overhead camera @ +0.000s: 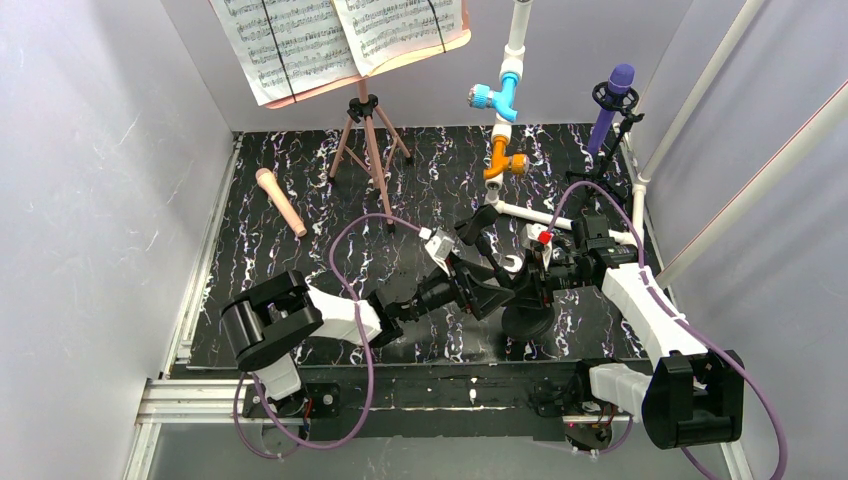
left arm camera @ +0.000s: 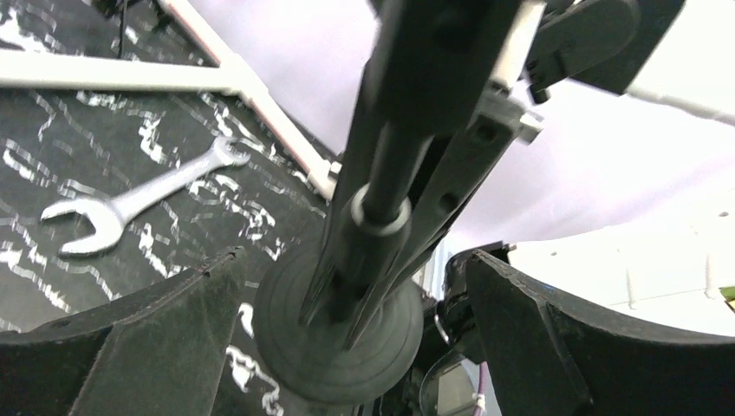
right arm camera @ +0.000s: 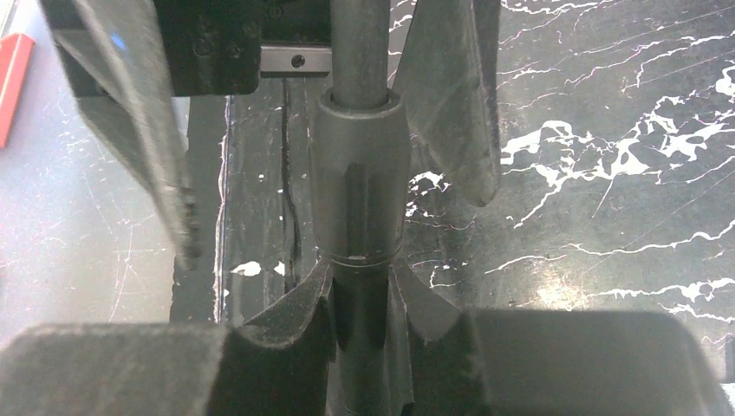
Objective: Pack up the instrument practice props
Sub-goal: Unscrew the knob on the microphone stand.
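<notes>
A black mic holder [overhead camera: 527, 322] with a round base [left arm camera: 338, 342] stands at the middle front of the mat. My right gripper [right arm camera: 360, 322] is shut on its pole [right arm camera: 360, 173] just above the base. My left gripper [left arm camera: 354, 260] is open, one finger on each side of the holder and touching nothing. A peach microphone [overhead camera: 281, 202] lies at the back left. A purple microphone [overhead camera: 612, 100] sits in a second black holder at the back right. The salmon-pink music rest [overhead camera: 450, 42] on tripod legs [overhead camera: 368, 145] carries white music sheets [overhead camera: 300, 40].
A silver wrench [left arm camera: 139, 195] lies on the black marbled mat [overhead camera: 270, 270] just behind the grippers. A white pipe [overhead camera: 512, 70] with blue and orange valves stands at the back centre, with pipe runs on the mat. Grey walls close in both sides.
</notes>
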You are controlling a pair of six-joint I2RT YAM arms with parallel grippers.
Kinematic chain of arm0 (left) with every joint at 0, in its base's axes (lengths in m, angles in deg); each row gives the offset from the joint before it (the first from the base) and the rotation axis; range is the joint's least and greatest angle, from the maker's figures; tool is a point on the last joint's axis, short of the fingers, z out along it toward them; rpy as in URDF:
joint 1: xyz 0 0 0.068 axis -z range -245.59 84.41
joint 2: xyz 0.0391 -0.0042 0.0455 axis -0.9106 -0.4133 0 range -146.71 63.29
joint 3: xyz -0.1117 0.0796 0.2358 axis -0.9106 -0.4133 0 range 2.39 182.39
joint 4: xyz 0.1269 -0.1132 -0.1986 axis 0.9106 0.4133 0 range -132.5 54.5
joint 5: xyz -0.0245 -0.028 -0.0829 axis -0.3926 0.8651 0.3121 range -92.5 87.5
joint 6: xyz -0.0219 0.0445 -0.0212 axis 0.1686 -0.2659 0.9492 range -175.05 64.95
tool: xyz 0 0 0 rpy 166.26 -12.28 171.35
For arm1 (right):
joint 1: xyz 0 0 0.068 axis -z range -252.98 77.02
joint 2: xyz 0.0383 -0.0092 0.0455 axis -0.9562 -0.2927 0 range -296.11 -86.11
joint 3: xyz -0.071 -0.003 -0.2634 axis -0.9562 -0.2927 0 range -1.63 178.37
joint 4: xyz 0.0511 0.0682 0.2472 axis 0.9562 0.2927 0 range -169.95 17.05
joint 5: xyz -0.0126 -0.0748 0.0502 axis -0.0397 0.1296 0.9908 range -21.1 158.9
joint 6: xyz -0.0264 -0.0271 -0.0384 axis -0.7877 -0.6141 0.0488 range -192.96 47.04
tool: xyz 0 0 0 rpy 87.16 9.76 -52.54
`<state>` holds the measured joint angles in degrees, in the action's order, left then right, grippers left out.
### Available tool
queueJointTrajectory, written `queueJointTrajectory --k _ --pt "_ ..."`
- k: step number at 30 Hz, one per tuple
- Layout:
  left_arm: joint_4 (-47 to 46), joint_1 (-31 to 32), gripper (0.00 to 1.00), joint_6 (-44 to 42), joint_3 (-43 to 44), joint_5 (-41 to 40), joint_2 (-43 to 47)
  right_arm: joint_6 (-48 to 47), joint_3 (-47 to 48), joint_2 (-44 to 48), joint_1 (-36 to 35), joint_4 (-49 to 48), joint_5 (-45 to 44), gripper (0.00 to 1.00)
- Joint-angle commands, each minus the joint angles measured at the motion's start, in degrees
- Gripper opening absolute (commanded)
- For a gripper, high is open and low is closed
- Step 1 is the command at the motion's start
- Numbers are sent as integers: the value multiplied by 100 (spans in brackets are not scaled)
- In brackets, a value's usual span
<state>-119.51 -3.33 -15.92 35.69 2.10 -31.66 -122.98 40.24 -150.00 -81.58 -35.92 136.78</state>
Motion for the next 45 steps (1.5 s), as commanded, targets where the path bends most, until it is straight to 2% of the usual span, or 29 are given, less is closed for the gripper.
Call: queueJointTrajectory --k 1,4,7,12,13,15,18,21,23,25,28,34,38,41,42,43,45 --pt "-470 -2 94 -315 394 150 -37 -131 243 -17 21 105 479 1" --pt "-486 -3 82 -261 592 201 -182 -131 243 -11 16 103 483 1" --pt "-503 -12 63 -165 766 238 -328 -129 240 0 16 111 486 1" --pt "-524 -10 5 35 869 270 -453 -131 251 24 16 115 435 1" --pt "-521 -12 0 75 879 265 -461 -118 256 26 16 101 417 1" --pt "-505 -3 0 162 836 105 -443 55 248 34 16 -54 306 1" --pt "-417 39 0 398 704 -345 -332 885 156 69 16 -791 -147 1" --pt "156 281 0 522 636 -1350 -9 1803 36 79 16 -1509 -802 1" --pt "1077 574 0 626 806 -2197 266 2129 -13 79 15 -1799 -1139 1" --pt "2386 875 0 735 1197 -2986 517 2371 -65 79 16 -2026 -1424 1" --pt "3493 1184 0 799 1762 -3654 605 2575 -115 88 16 -2218 -1737 1" --pt "4356 1312 0 1031 2458 -3570 373 2730 -158 130 16 -2382 -2078 1" --pt "4504 1350 0 1051 2648 -3485 257 2810 -170 150 17 -2481 -2341 1" --pt "4511 1348 0 1021 2583 -3492 330 2739 -130 142 16 -2413 -2195 1" --pt "4499 1336 4 1028 2517 -3500 404 2608 -85 141 16 -2288 -2028 1" --pt "4464 1326 18 1026 2435 -3470 522 2442 -36 141 24 -2153 -1828 1" --pt "4221 1254 61 893 2186 -3183 721 2115 55 149 46 -1847 -1423 1"
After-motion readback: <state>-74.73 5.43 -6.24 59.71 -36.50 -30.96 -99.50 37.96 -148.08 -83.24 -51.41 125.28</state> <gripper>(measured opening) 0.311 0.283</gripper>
